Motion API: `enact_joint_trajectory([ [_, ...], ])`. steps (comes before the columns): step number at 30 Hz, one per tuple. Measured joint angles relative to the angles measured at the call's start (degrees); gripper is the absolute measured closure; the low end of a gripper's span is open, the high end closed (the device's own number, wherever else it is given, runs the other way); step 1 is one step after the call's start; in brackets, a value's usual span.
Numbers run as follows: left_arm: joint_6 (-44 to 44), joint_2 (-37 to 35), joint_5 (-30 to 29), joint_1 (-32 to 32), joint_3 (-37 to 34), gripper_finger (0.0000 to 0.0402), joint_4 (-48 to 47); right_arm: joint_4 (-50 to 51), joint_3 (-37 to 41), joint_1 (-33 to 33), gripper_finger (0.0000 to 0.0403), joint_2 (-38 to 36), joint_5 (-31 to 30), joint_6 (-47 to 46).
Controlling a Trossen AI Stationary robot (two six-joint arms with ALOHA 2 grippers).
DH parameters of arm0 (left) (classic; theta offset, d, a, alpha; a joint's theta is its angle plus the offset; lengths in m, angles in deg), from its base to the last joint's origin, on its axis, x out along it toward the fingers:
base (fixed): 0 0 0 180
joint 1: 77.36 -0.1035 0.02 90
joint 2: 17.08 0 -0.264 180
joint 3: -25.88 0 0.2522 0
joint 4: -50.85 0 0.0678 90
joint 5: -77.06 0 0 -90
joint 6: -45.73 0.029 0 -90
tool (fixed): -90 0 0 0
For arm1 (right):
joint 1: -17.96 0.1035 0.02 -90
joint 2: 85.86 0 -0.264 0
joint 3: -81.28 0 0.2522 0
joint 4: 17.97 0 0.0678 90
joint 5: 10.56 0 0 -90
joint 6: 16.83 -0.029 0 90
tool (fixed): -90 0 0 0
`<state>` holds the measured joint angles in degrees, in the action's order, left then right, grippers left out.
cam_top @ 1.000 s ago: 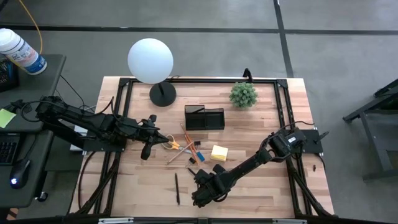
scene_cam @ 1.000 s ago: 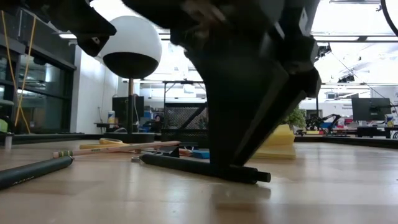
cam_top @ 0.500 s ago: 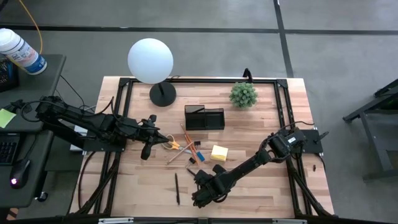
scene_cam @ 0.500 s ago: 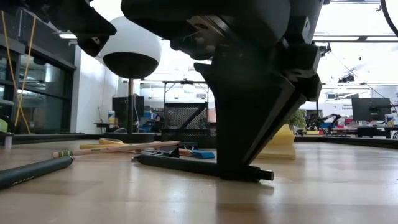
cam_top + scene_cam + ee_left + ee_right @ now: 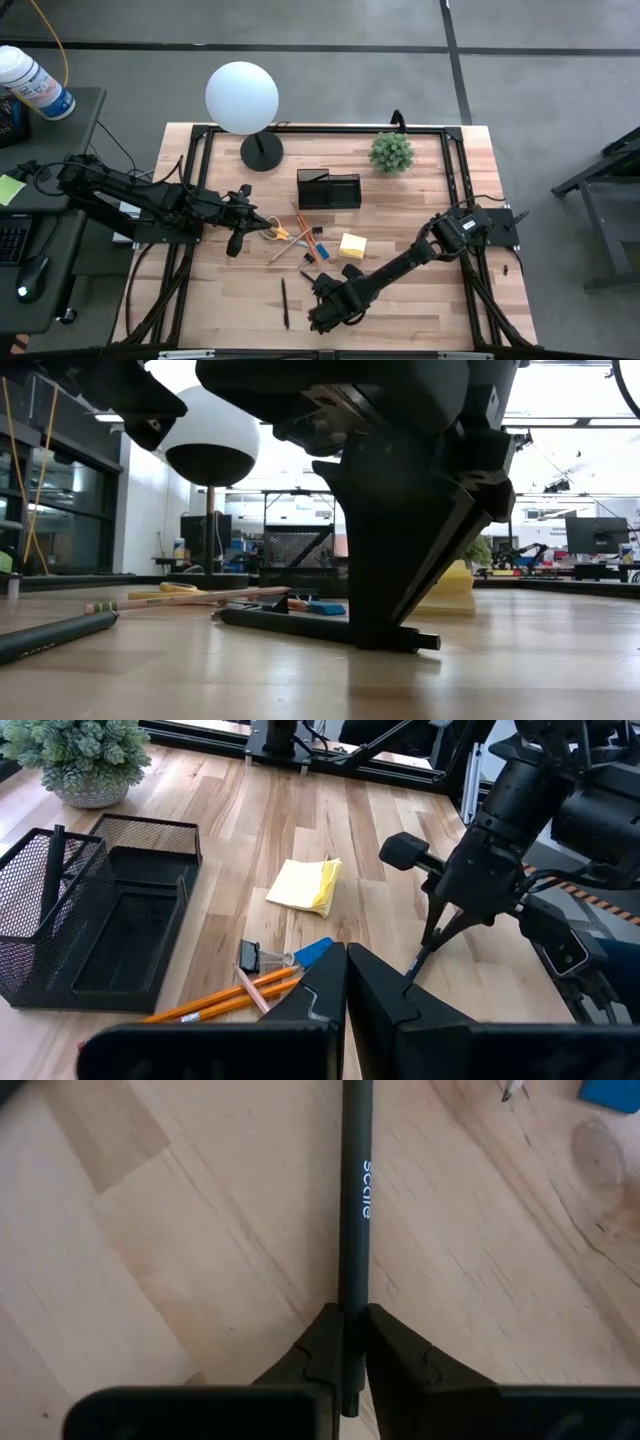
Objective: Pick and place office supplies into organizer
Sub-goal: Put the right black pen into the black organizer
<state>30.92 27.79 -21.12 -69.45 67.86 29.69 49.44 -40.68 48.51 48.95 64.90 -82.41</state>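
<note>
Near the tabletop's front edge, the right gripper (image 5: 343, 1342) jaws clench a slim black pen (image 5: 354, 1200) lying flat; lift straight up. Left gripper (image 5: 346, 982) waits, jaws clenched empty.

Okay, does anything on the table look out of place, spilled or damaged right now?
Nothing looks spilled or damaged. The supplies are just scattered loose: orange pencils, a blue eraser and the sticky-note pad lie near the organizer. The right gripper is shut on a black pen lying on the wood.
</note>
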Motion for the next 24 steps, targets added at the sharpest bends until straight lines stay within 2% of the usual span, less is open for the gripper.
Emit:
enact_joint_trajectory([
  [17,0.0,0.0,0.0,0.0,0.0,0.0401,0.0,9.3,-6.8,0.0,0.0376,0.0,-1.5,4.0],
  [24,0.0,0.0,0.0,0.0,0.0,0.0401,-0.2,21.9,-14.5,-0.2,0.0379,0.0,-6.1,5.6],
])
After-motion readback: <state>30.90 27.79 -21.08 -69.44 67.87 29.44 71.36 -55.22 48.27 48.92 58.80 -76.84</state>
